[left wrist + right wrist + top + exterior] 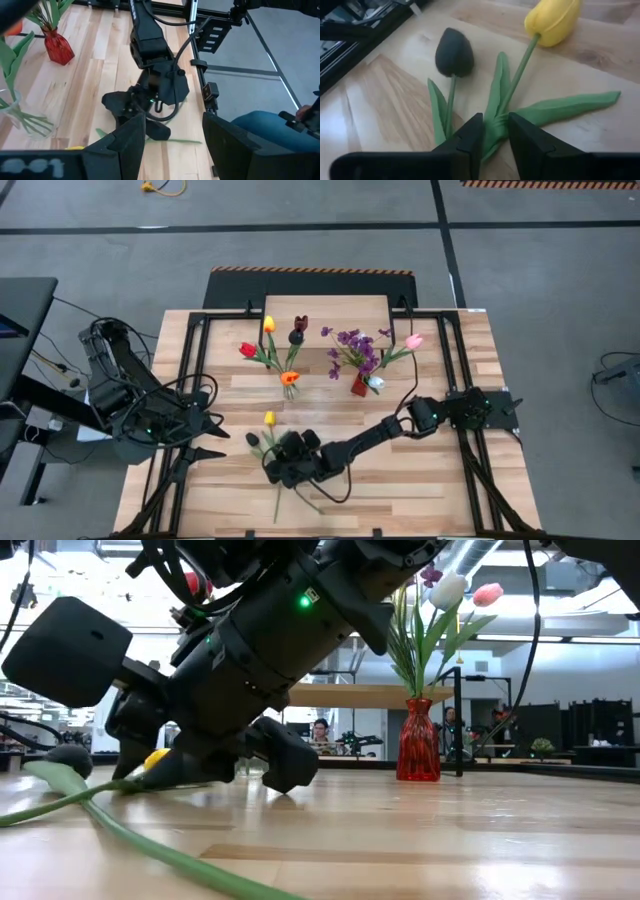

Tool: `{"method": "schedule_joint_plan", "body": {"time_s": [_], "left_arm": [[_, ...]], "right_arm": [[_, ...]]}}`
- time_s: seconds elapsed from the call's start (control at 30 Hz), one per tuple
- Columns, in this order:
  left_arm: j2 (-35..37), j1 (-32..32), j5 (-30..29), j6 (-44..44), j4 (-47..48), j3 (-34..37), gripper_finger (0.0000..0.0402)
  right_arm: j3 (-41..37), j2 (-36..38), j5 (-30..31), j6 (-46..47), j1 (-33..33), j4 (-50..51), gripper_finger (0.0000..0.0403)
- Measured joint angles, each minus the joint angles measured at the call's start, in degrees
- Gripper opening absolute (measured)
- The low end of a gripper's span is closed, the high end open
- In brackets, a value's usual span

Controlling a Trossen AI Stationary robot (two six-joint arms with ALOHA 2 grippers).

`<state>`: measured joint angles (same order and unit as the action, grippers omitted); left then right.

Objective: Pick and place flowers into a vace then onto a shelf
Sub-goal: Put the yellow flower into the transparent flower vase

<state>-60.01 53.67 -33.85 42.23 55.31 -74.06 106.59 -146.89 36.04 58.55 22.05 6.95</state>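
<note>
1. Grey workshop floor surrounds my slatted light-wood table (420,480), and the low view looks past it to shelving and a seated person in the room behind.
2. My right gripper (494,131) is down at the near-left part of the table, its two dark fingers narrowed around the green stem of a yellow-headed tulip (552,20) lying flat on the wood; a small gap still shows either side, so I judge the pinch not yet firm.
3. A black tulip (454,52) lies just beside it, its leaves close to my fingertips.
4. My left gripper (172,137) waits at the table's left edge, fingers spread, holding nothing.
5. Filled vases, one red glass (418,740), stand near the small wood-topped shelf (330,310) at the far edge.
6. Step in hand: picking. Next I must close fully on the yellow stem alone, then lift without dragging the black one.
</note>
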Motion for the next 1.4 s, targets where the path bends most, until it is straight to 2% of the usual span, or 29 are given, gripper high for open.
{"method": "schedule_joint_plan", "body": {"time_s": [0.27,0.47,0.6,0.8,1.2,1.4], "left_arm": [[0.00,-0.02,-0.05,0.60,0.02,0.00,0.0187],[0.00,-0.02,-0.11,0.66,0.01,0.00,0.0187],[0.00,-0.02,-0.27,0.66,0.02,0.00,0.0187],[0.00,-0.01,-0.27,0.66,0.02,0.00,0.0187],[-0.02,-0.02,2.00,0.57,0.04,0.00,0.0187],[-0.01,0.75,1.46,-3.74,-1.11,0.00,0.0187]], "right_arm": [[-0.20,-0.06,-2.01,-0.71,-0.08,-0.12,0.0010],[-0.24,0.16,-2.27,-0.51,0.28,0.08,0.0003],[-0.42,1.49,-0.32,-1.30,0.92,0.16,0.0001],[-0.76,4.72,4.80,-5.89,2.92,1.13,0.0001],[-0.52,12.26,18.90,-14.67,8.21,0.32,0.0000],[-0.48,15.57,27.19,-21.25,11.68,-1.87,0.0000]]}}
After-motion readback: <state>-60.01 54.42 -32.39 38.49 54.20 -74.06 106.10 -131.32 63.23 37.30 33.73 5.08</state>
